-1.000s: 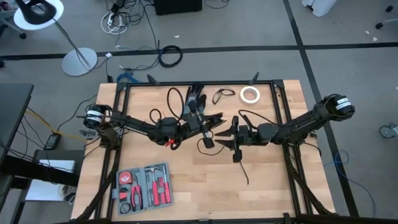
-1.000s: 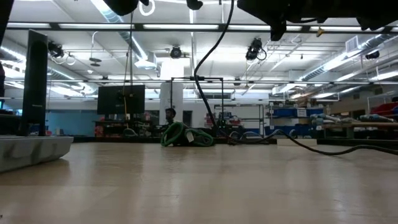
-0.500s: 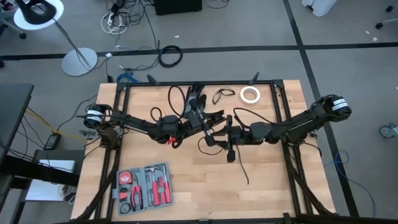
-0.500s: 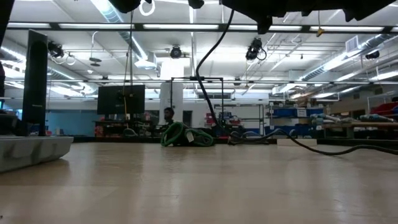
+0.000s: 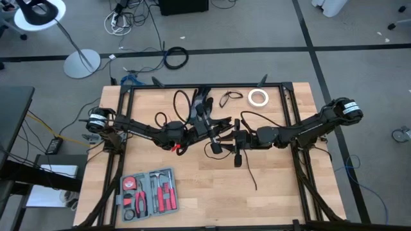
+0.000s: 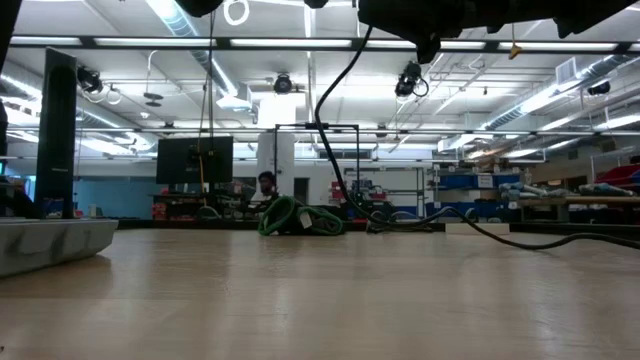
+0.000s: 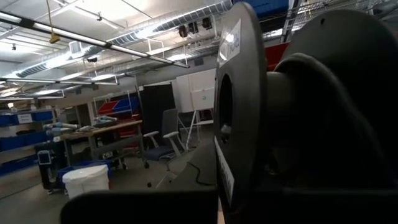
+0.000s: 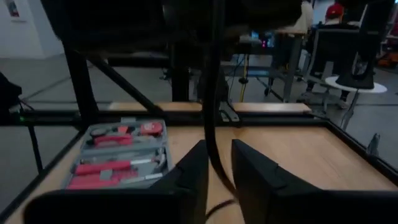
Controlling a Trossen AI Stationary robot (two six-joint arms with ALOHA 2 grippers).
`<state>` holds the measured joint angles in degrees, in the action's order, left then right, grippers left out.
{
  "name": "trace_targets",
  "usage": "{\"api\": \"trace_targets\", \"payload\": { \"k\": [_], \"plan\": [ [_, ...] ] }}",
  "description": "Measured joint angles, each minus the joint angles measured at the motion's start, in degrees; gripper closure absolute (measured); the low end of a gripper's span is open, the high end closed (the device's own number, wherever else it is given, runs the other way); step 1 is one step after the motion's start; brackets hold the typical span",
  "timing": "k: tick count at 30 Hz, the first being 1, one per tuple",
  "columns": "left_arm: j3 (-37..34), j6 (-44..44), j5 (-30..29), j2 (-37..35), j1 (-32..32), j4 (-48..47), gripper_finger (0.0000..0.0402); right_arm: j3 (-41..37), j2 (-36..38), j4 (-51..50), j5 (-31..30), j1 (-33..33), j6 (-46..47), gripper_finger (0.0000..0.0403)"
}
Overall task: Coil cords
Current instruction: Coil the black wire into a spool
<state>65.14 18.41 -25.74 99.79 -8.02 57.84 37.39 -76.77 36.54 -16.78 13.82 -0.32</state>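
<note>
A thin black cord [image 6: 330,110] hangs from the two grippers above the table's middle. Its lower loop [image 5: 210,148] and tail [image 5: 250,173] trail onto the wood. My left gripper [image 5: 215,128] reaches in from the left and is shut. The cord runs up into the dark mass around it. My right gripper [image 8: 219,169] comes level from the right, also seen from above [image 5: 223,142]. It is open by a narrow gap, and the cord [image 8: 212,112] passes upright between its fingers. A round black part [image 7: 239,112] with white labels fills the left wrist view. My left gripper carries the upper end of the hanging cord, which trails onto the table below it. The arms and the round black part hide the place of contact, so the part held and the kind of hold do not show. My right gripper has the cord lying against the inner side of one finger [image 8: 194,171]. I cannot tell whether the other finger touches it.
At the far side of the table lie black gloves, a small loop [image 5: 230,98] and a white tape roll [image 5: 258,97]. An open tool case [image 5: 149,192] sits near the front left. A black cable ring [image 5: 174,58] lies on the floor beyond.
My right gripper has moved toward the table's left, closer to my left gripper, and its fingers have drawn nearer together around the hanging cord. The cord still hangs in about the same place.
</note>
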Motion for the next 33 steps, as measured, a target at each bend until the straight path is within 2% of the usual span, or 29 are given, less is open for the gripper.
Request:
{"api": "trace_targets", "payload": {
  "k": [5,8,15,24,28,33],
  "plan": [
    [0.0,0.0,0.0,0.0,-0.4,-1.1,0.0402,0.0,0.5,-6.0,-5.7,0.3,-1.8,0.0392],
    [0.0,0.0,0.2,-0.1,-1.2,-3.1,0.0402,0.0,2.0,-11.8,-11.2,0.4,-1.4,0.0389],
    [0.0,0.2,-0.3,-0.1,-3.2,-9.1,0.0402,0.0,8.1,-20.7,-15.6,-0.4,-1.3,0.0396],
    [0.0,6.0,-9.5,-3.2,-5.3,-24.6,0.0402,0.0,19.9,-36.4,-24.0,3.0,1.6,0.0398],
    [0.0,7.0,-12.9,-3.3,-5.2,-31.5,0.0402,0.0,23.6,-35.3,-27.1,5.8,0.5,0.0398],
    [0.0,6.6,-15.4,-3.2,-3.9,-36.9,0.0402,0.0,24.6,-27.5,-26.7,8.6,-3.8,0.0398]
  ]
}}
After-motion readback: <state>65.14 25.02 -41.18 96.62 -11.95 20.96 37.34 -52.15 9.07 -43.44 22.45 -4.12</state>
